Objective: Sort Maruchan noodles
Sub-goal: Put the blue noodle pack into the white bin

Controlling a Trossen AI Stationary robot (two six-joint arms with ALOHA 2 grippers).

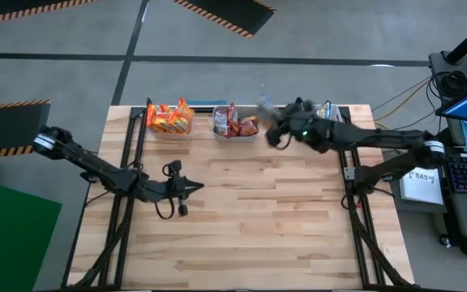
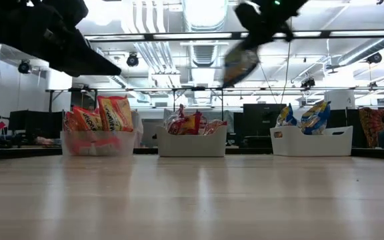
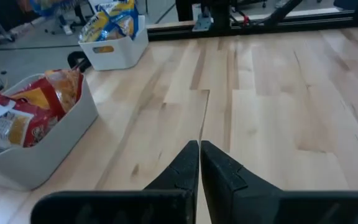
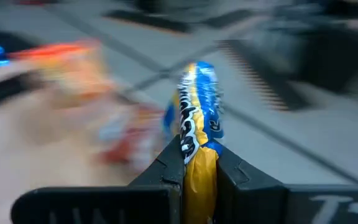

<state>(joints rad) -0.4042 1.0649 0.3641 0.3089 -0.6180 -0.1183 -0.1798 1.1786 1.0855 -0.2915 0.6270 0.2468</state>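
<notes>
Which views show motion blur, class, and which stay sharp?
Right wrist view: the room behind is smeared, while the blue and yellow packet in the right gripper is fairly clear. Low view: that packet is blurred under glaring ceiling lights. Left wrist view: sharp, with the left gripper shut over the table.

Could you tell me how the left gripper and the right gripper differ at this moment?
The left gripper is shut on nothing, while the right gripper is shut on a blue-and-yellow noodle packet.

The left gripper sits over bare wood at the middle of the table; the right gripper is raised near the far edge, between the middle bin and the right bin.

Both are dark two-finger grippers with fingers closed.
</notes>
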